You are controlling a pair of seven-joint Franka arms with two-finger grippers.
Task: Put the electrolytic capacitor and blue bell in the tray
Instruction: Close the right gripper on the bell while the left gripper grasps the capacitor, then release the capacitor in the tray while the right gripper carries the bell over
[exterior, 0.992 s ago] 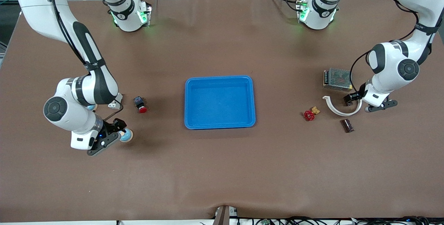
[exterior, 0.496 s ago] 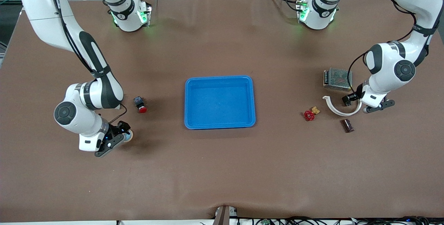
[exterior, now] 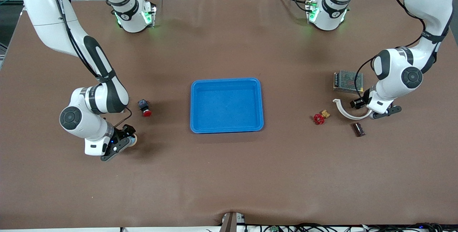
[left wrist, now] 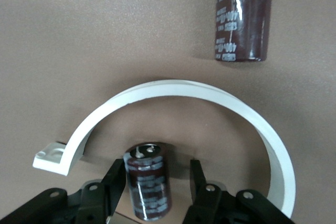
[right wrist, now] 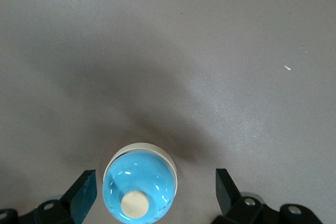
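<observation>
Left gripper [left wrist: 157, 163] low at the table, jaws at a middling width and astride the small electrolytic capacitor [left wrist: 148, 181], not clamped yet: one finger against its side, a gap showing at the other. Long axis of that can in line with the fingers, silver-marked end pointing out past the fingertips toward the crown of the white curved bracket [left wrist: 178, 87] arching just ahead. Outside that arc, farther out from the fingertips, a larger capacitor [left wrist: 241, 17] lying flat, lengthwise along roughly the same line. Right gripper [right wrist: 155, 174] spread wide, low over the blue bell [right wrist: 140, 187], with the bell between the fingers but closer to one; dome and cream knob pointing straight up at the wrist, round, so no real long axis. Tray [exterior: 227, 81] well apart from both grippers, midway between them, with nothing in it. Likely trouble: uneven closing nudging the can sideways or rolling it out of the jaws; a fingertip catching the bracket and dragging it along; an off-centre squeeze on the smooth dome squirting the bell out.
</observation>
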